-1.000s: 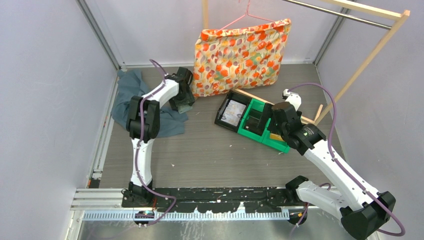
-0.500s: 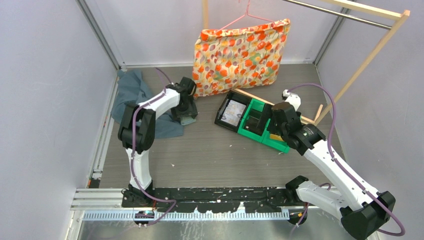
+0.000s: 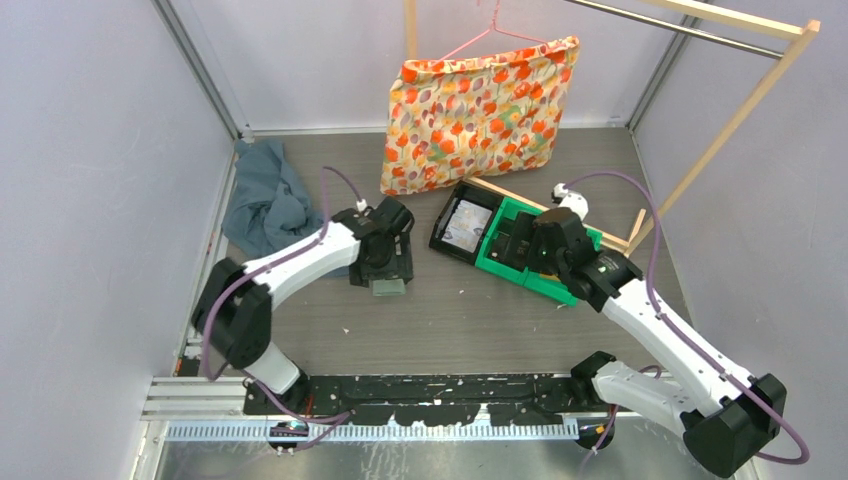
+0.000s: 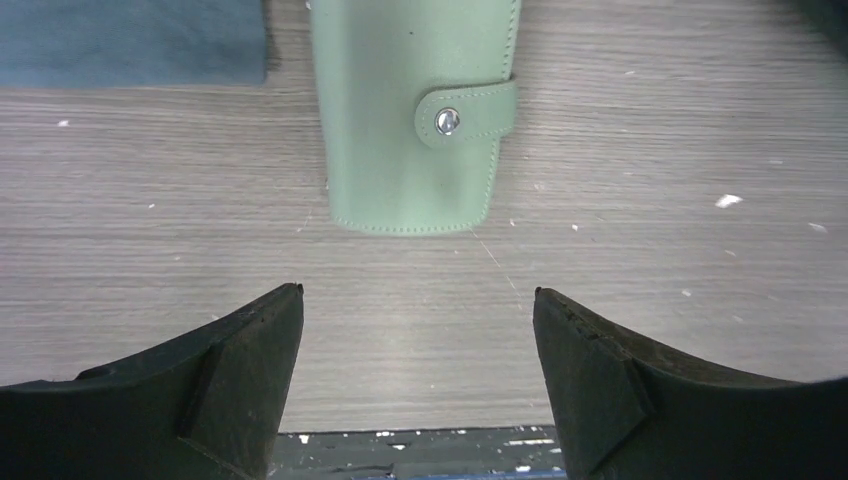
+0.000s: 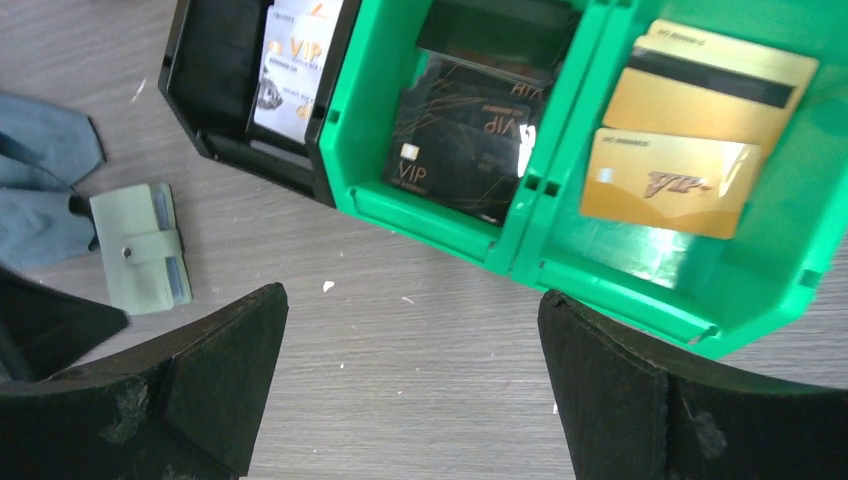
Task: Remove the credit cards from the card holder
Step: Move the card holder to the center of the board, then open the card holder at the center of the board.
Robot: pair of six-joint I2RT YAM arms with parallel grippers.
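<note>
Card holder [image 4: 410,110] left of bins [image 5: 620,295] (cloth [image 4: 130,40] beside)

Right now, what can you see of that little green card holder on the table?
The card holder is a flat, pale sage-green wallet that looks like stitched leather. It is folded shut, a strap with a silver snap fastened across its edge. Thin pocket edges show along one side. It lies flat on the grey wood-grain table, beside a blue-grey cloth. The open left tool hovers by it without touching.
</note>
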